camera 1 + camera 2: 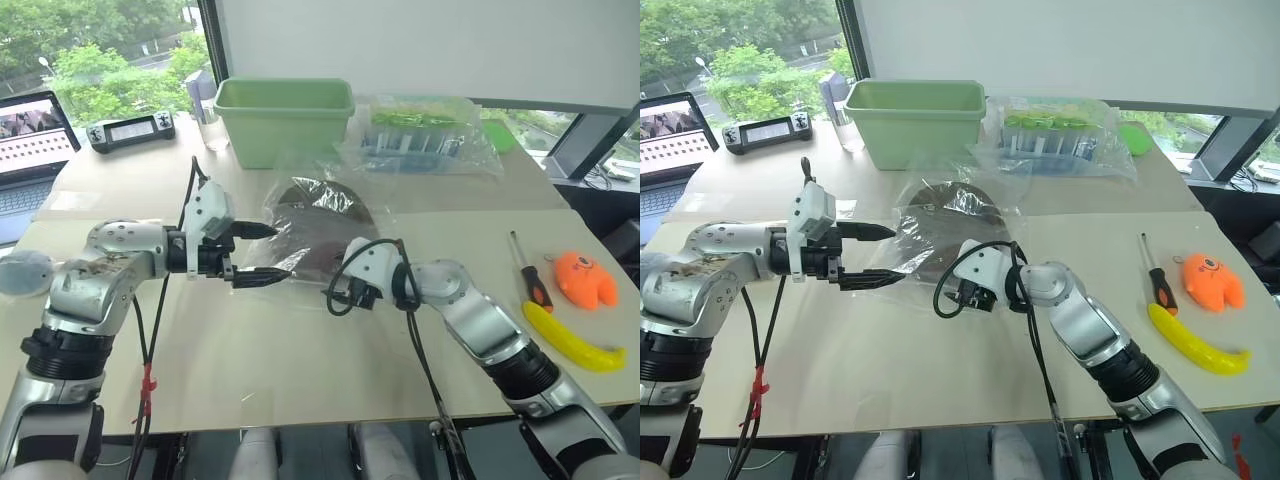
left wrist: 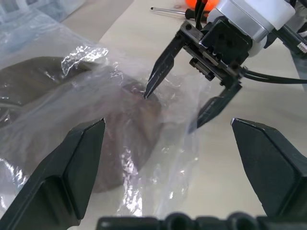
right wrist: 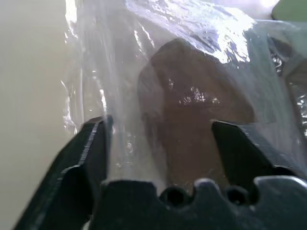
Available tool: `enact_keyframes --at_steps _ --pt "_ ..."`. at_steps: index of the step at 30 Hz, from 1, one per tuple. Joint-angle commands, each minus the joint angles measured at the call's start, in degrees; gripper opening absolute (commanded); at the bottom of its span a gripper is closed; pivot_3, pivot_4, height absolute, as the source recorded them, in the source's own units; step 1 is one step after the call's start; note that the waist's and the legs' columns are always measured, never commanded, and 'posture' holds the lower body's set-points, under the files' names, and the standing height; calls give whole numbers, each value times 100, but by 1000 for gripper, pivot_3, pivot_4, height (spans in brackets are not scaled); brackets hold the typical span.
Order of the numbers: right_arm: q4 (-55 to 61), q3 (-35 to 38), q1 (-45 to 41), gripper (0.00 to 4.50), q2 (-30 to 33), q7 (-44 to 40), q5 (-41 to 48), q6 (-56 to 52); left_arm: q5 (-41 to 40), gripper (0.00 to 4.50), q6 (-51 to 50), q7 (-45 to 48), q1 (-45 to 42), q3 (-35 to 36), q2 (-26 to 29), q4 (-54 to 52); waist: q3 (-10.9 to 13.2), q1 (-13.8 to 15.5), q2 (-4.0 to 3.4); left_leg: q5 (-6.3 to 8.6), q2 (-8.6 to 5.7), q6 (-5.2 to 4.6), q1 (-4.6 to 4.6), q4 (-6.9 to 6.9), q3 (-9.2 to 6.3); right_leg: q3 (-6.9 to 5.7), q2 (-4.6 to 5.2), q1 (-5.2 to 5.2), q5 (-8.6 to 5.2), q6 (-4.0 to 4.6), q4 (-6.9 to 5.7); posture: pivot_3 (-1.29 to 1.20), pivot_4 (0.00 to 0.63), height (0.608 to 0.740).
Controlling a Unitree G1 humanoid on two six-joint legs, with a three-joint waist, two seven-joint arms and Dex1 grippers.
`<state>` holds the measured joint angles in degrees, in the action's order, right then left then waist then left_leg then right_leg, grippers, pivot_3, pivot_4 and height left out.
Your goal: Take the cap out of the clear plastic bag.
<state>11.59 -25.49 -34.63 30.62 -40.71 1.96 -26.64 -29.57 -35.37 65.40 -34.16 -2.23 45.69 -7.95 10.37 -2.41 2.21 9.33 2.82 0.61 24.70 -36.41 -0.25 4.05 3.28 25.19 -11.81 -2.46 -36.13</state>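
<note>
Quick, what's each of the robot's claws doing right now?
Left gripper: open, holding nothing, at the edge of the clear plastic bag.
Right gripper: open, tips at the bag over the cap, nothing gripped yet.

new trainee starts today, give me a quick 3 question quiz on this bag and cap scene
1. True or false: the cap is already out of the clear plastic bag.
2. Which gripper is closer to the screwdriver? A) left gripper B) right gripper
3. What yellow thing lies beside the screwdriver?

Key
1. False: the cap is inside the bag.
2. B. Both grippers are at the bag with jaws apart; the screwdriver is on the robot's right.
3. The banana.
</note>
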Motion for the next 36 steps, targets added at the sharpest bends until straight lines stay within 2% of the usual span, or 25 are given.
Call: enact_keyframes --at_steps 1,6,7,13,17,21,24,27,30,34,36 --pt "510 712 -75 2123 -317 12 549 -154 -78 4500 51 176 -115 91 38 31 0 -6 0 0 0 0 0 -1 0 1 0 0 1 -2 -1 0 150 740" --pt "617 923 -154 302 -611 -30 783 -263 -271 4500 -152 324 -10 178 77 -96 0 -7 0 0 3 0 -3 2 -2 0 -5 0 6 -10 -5 0 150 740" --pt "599 933 -161 49 -653 -32 792 -266 -338 4500 -233 343 22 203 98 -153 0 -6 0 0 3 0 -3 2 -3 0 -5 -1 6 -10 -5 0 150 740" --pt "160 989 -364 17 -887 203 514 71 -1078 4500 -1054 388 324 545 299 -648 0 -24 0 0 4 0 -3 2 -3 0 -5 0 6 -9 -5 0 150 740" --pt "-205 986 -553 17 -983 311 337 301 -1621 4500 -1421 657 857 682 574 -1250 0 -31 0 0 5 0 -6 2 -3 0 -5 0 6 -8 -8 0 150 740" --pt "-462 997 -680 17 -1059 318 263 442 -1365 4500 -1148 757 1337 508 825 -1510 0 -27 -1 0 6 0 -7 6 -2 0 -4 0 -2 6 -5 0 150 740" --pt "-547 994 -721 17 -1099 298 231 493 -552 4500 -454 472 1468 100 730 -1425 0 2 -1 0 6 0 -8 7 -3 -1 -4 0 -12 22 -7 0 150 740" --pt "-543 1004 -739 17 -1134 280 232 469 279 4500 109 -459 1136 -344 19 -1043 0 37 -1 -2 1 3 -10 5 -1 0 1 -6 -13 31 -1 0 150 740" --pt "-550 1026 -744 17 -1148 297 190 465 1377 4500 1162 -759 976 -937 -274 -693 -2 35 3 -3 1 4 -6 -10 -1 0 -1 -11 -7 25 -2 0 150 740" --pt "-512 1096 -736 17 -1110 316 145 416 1921 4500 2148 -1250 767 -1149 -967 -150 -2 29 3 -3 2 4 -5 -7 1 0 -1 -5 6 5 -5 0 150 740" --pt "-473 1121 -729 17 -1083 317 138 377 2377 4500 2816 -1435 704 -1290 -1145 69 -2 25 3 -3 3 4 -4 -6 0 0 -3 -5 14 -7 -4 0 150 740"
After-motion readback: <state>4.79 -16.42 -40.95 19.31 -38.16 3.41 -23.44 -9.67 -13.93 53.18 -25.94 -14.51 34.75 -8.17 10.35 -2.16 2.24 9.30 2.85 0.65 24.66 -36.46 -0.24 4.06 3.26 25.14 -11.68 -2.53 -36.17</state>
